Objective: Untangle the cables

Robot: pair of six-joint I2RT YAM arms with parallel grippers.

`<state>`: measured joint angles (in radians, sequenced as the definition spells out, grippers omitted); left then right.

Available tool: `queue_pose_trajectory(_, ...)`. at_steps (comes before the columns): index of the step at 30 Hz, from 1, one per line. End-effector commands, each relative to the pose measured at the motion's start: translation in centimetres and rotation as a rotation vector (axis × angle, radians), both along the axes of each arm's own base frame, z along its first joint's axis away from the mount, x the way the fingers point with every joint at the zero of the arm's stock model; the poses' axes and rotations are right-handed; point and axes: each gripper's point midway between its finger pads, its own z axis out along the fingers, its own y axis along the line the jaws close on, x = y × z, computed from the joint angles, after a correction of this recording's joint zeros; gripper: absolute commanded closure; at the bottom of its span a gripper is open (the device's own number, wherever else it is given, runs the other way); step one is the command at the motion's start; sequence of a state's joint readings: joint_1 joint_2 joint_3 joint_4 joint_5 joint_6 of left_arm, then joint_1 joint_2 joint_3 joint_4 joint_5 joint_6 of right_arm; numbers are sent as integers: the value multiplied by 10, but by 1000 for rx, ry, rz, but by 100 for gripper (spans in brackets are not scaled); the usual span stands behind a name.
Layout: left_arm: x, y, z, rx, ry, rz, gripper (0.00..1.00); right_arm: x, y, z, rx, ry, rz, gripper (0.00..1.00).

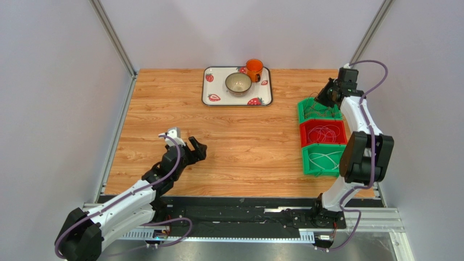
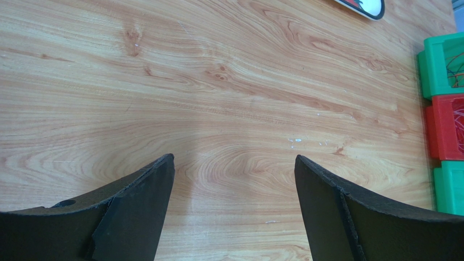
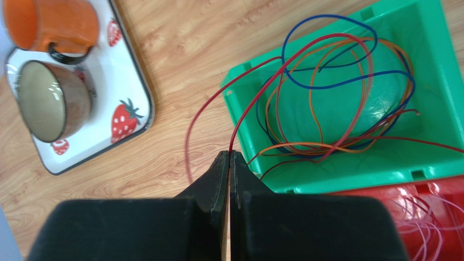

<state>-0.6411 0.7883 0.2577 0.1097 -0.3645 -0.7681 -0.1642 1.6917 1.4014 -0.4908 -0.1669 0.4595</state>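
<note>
A tangle of thin red, orange and blue cables [image 3: 327, 148] lies looped in the far green bin [image 3: 348, 168] at the table's right side [image 1: 305, 104]. My right gripper [image 3: 229, 155] hovers at that bin's left rim [image 1: 322, 99], shut on a red cable [image 3: 231, 143]. That cable runs from the fingertips up into the tangle. A second red strand curves over the wood beside the bin. My left gripper [image 1: 197, 148] stands open over bare wood at the table's left [image 2: 234, 163], with nothing between its fingers.
A red bin [image 1: 323, 133] with pale cable loops and a near green bin [image 1: 324, 159] with white loops stand in a row with the far bin. At the back middle, a strawberry-print tray [image 1: 207, 92] carries a bowl [image 1: 238, 83] and an orange mug [image 1: 254, 69].
</note>
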Motion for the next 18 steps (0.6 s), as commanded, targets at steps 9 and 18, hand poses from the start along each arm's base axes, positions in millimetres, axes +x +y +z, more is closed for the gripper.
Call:
queue_pose_trajectory(9,8,-6,22,-29,-60,-10,11,54,-9,-48,15,60,-16,100)
queue_pose_trajectory(18,8,-6,23,-27,-62,-11,11,74,-18,-69,-11,101,9,100)
